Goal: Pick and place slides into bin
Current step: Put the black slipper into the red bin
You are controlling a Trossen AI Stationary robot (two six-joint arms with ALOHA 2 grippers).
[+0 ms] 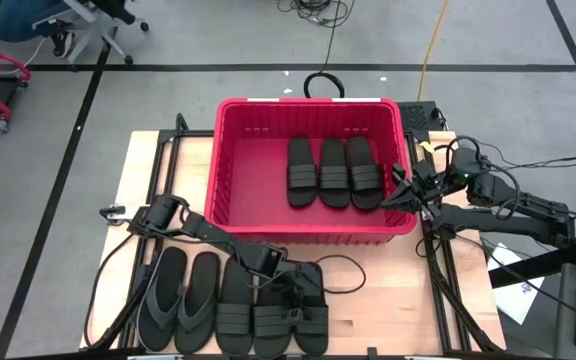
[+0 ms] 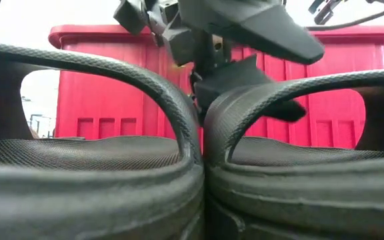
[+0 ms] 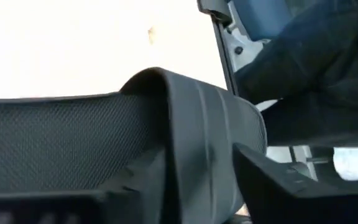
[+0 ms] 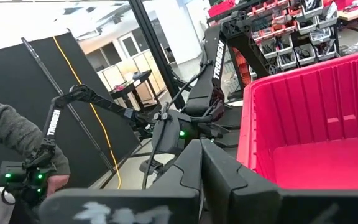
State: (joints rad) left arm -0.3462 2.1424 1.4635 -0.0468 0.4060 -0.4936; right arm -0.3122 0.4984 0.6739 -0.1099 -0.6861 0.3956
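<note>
The left gripper (image 1: pixel 290 283) sits low over the row of black foam slides (image 1: pixel 233 305) lying on the wooden table (image 1: pixel 388 300) in front of the large red rectangular plastic bin (image 1: pixel 313 232). In the left wrist view its dark fingers (image 3: pixel 278 186) stand on either side of a ribbed black band strap (image 3: pixel 197 124), so it appears to be clamped on, or just closing on, the strap of one slide near the right end of the row; whether the pads truly press it cannot be told. Five slides lie in that row, two of them grey-black thong sandals (image 1: pixel 178 295) at the far left end. Three more band slides (image 1: pixel 333 172) already lie side by side inside the bin, toward its right half.

The right gripper (image 1: pixel 400 195) waits at the bin's right rim, its fingers pressed together and holding nothing.

The likely trouble is the grip: the strap is soft and springy, and a shallow pinch could slip as the slide is lifted. The neighbouring slides touch one another, so the lift may drag or tip the next one. The bin's front wall stands just behind the row, and a dangling sole could catch its rim.

The low view is almost filled by two slide straps (image 2: pixel 145 80), with the left gripper's fingertips showing above them. A person's sleeve and hand (image 4: pixel 45 180) show in the room beyond.
</note>
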